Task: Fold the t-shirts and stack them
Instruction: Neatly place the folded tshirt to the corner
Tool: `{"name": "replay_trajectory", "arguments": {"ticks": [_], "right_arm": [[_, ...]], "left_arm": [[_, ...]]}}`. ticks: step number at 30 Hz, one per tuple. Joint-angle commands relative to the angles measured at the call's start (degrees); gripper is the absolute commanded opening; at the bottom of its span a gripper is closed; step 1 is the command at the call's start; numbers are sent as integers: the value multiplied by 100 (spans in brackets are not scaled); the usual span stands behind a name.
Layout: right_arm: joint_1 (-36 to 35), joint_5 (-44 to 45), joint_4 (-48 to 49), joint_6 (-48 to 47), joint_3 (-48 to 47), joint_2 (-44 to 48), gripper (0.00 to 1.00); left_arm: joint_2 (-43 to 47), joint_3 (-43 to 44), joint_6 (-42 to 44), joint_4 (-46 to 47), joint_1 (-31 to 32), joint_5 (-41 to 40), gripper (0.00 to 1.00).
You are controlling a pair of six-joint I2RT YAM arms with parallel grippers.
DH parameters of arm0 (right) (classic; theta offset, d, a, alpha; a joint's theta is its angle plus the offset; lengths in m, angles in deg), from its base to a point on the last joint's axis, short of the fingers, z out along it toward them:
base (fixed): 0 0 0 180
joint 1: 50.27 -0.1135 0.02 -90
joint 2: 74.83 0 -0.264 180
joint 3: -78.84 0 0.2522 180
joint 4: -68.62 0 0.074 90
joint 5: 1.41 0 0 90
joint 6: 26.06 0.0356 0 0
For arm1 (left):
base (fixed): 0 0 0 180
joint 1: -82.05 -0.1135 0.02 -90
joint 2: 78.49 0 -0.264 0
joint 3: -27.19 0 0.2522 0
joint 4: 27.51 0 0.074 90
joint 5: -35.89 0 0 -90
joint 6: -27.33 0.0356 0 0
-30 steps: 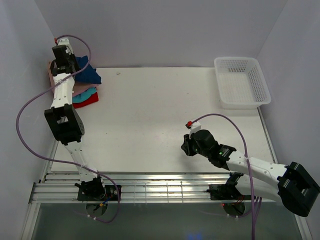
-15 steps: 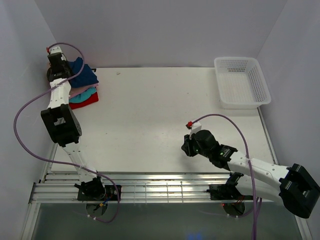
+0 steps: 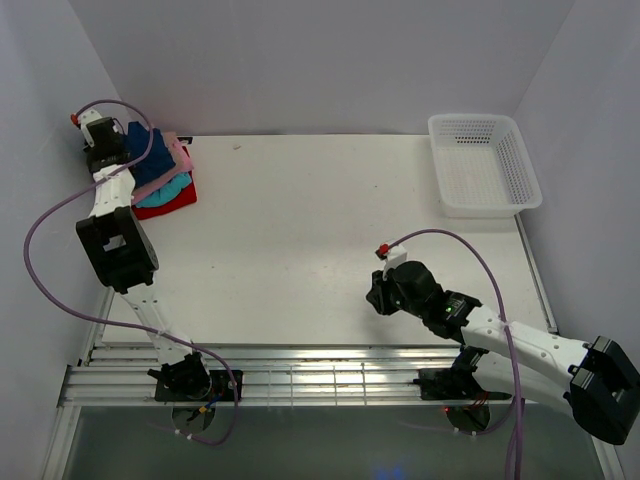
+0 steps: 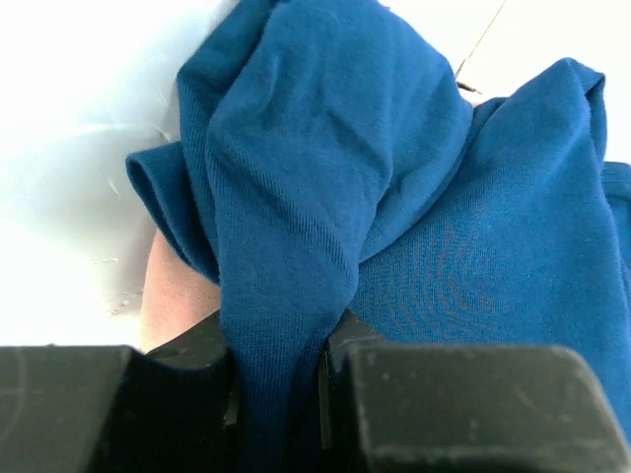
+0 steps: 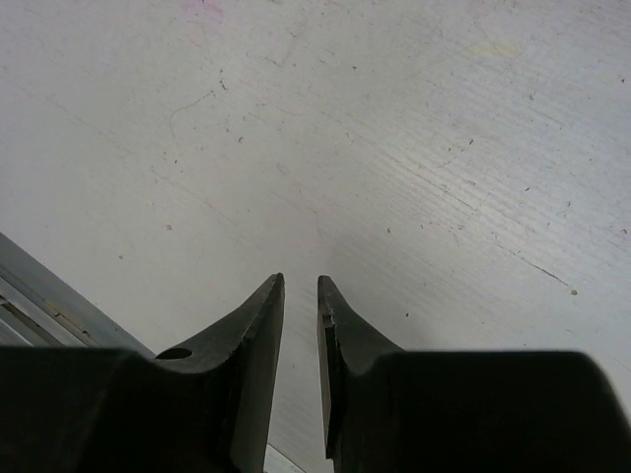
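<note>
One stack of tees is sitting at the far-left corner of the table [image 3: 300, 220].

- Red tee [image 3: 180, 204]: lying at the bottom, its edge showing toward the near side.
- Teal tee [image 3: 157, 198]: lying on the red one.
- Pink tee [image 3: 165, 182]: lying above the teal one.
- Navy blue tee [image 3: 150, 152]: resting on top of the stack, bunched and rumpled rather than flat. In the left wrist view a pale pinkish cloth is peeking out beneath its folds.
- Left gripper [image 4: 279, 370]: reaching over the back-left corner and pinching a hanging fold of the navy blue tee. The fingers are pressed against the cloth from both sides.
- Right gripper [image 5: 301, 296]: hovering low over bare table on the near right, well apart from the stack. The fingers are drawn nearly together, with only a slim gap and nothing between them.
- White mesh basket [image 3: 485, 165]: standing at the far-right corner of the table.
</note>
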Motion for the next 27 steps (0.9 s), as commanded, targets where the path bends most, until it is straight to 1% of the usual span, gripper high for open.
{"name": "replay_trajectory", "arguments": {"ticks": [1, 2, 3, 4, 5, 6, 7, 9, 12, 13, 14, 15, 16, 18, 19, 20, 21, 22, 23, 24, 25, 26, 27], "right_arm": [[-38, 109, -134, 95, -62, 85, 26], [-38, 109, -143, 95, -53, 93, 26], [-38, 109, -134, 112, -53, 111, 26], [-38, 109, -134, 121, -44, 137, 26], [-47, 100, -134, 130, -36, 146, 26], [-47, 100, -143, 139, -36, 155, 27], [-38, 100, -152, 156, -27, 164, 27], [-38, 82, -143, 191, -9, 181, 27], [-38, 47, -125, 244, 8, 199, 27], [-47, 47, -125, 253, 17, 216, 27], [-47, 73, -117, 253, 8, 225, 27], [-47, 100, -134, 270, -18, 225, 27], [-56, 143, -169, 271, -61, 225, 27], [-56, 240, -274, 271, -237, 234, 27], [-56, 284, -283, 279, -307, 251, 27], [-65, 397, -301, 306, -369, 252, 27], [-73, 433, -362, 306, -552, 252, 27], [-82, 442, -493, 254, -685, 225, 27], [-82, 495, -564, 218, -808, 208, 27], [-91, 548, -634, 192, -1079, 190, 27], [-91, 609, -713, 157, -1221, 190, 27], [-108, 723, -853, 113, -1370, 199, 27], [-117, 767, -933, 95, -1511, 225, 27]], "left_arm": [[-47, 153, -289, -5, -122, -247, 28], [-39, 144, -307, -14, -122, -229, 41], [5, 153, -316, -40, -122, -211, 64], [40, 162, -334, -40, -122, -168, 68], [93, 179, -377, -49, -114, -141, 76], [154, 231, -413, -75, -105, -71, 96], [320, 284, -430, -67, -79, 69, 98], [505, 425, -352, -58, 18, 27, 98], [997, 881, -124, -41, 316, 70, 98], [1164, 961, -62, 29, 543, 53, 98], [1531, 1040, 26, 91, 667, -8, 98], [1717, 1041, 192, 231, 930, -61, 98], [1893, 1041, 211, 241, 1063, -123, 98], [2419, 979, 194, 215, 1265, -176, 98], [2605, 901, 37, 188, 1423, -176, 98], [2816, 787, -78, 171, 1494, -141, 98], [3044, 455, -227, 127, 1547, -54, 98], [3516, 243, -533, 74, 1661, 199, 98], [3782, -12, -658, 83, 1749, 341, 98], [4037, -562, -755, 91, 1845, 482, 98], [4518, -837, -817, 109, 2064, 622, 98], [4740, -1136, -904, 118, 2336, 667, 98], [4943, -1705, -914, 118, 2460, 711, 98]]}}
